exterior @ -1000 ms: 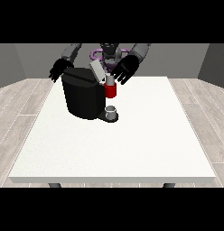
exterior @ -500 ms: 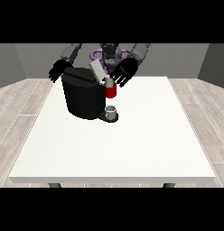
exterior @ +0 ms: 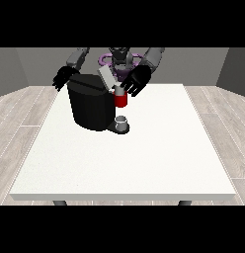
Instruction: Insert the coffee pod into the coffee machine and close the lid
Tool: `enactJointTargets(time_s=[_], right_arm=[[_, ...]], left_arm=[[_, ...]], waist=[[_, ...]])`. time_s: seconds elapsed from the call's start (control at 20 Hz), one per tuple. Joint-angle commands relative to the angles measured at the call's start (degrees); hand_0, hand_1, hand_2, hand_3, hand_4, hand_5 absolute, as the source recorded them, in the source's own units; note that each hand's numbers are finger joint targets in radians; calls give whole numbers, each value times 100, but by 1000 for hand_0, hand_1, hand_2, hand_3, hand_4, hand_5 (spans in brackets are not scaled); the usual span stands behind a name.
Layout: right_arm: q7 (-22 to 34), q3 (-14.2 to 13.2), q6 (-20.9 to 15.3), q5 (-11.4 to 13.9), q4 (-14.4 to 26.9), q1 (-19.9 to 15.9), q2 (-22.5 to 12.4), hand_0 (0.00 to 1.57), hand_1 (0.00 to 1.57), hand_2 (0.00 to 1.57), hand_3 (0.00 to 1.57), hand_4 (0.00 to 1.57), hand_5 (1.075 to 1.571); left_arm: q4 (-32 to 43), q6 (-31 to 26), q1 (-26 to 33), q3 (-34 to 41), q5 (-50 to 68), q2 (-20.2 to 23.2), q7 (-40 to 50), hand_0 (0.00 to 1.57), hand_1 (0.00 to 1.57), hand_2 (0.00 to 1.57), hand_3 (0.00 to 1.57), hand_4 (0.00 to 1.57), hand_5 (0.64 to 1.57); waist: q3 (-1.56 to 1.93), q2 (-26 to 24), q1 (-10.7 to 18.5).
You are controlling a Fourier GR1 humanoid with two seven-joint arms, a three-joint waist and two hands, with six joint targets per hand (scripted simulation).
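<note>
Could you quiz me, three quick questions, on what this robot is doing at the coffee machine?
1. True or false: the coffee machine has its lid raised.
2. What sits on the machine's base below the red part? A) cup B) spoon C) plate
3. Which hand is next to the red part?

Key: 1 true; 2 A; 3 the hand at the view's right. The other hand is behind the machine.

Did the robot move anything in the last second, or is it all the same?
Almost nothing changed. The hand at the view's right is in nearly the same spot, just above the red part at the front of the coffee machine. The hand at the view's left stayed by the machine's back corner. The lid is still up, the cup still sits below, and nothing was grabbed or let go.
</note>
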Motion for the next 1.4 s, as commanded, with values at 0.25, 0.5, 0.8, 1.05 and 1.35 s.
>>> enactJointTargets(time_s=[0.25, 0.5, 0.8, 1.05, 1.35], right_arm=[[-113, 119, 46, 40, -54, 276, 57, 0, 0, 0, 0, 418, 1571], [-238, -289, 266, -184, 382, 105, -277, 0, 0, 0, 0, 335, 1571], [-70, 21, -224, 68, 68, -249, 123, 0, 0, 0, 0, 434, 1571], [180, 61, 89, -29, -209, -156, -115, 0, 0, 0, 0, 459, 1571], [-163, -63, 27, -51, 250, 131, -23, 0, 0, 0, 0, 419, 1571]], left_arm=[[85, -70, 53, -20, -124, 174, -123, 1152, 1152, 1178, 1020, 450, 1571], [-104, 66, 186, -211, -231, -241, -48, 1056, 1056, 1108, 937, 393, 1571], [6, 34, -161, -21, -236, 216, -272, 1064, 1064, 1117, 952, 360, 1571], [127, -87, 124, -259, -499, 412, -647, 0, 0, 378, 112, 0, 1571], [19, -418, 26, -437, -643, 173, -154, 0, 0, 0, 0, 0, 1571]], waist=[[-9, 9, -51], [-7, -21, 195], [-10, 294, 101], [-12, 271, -78], [-7, -162, 99]])
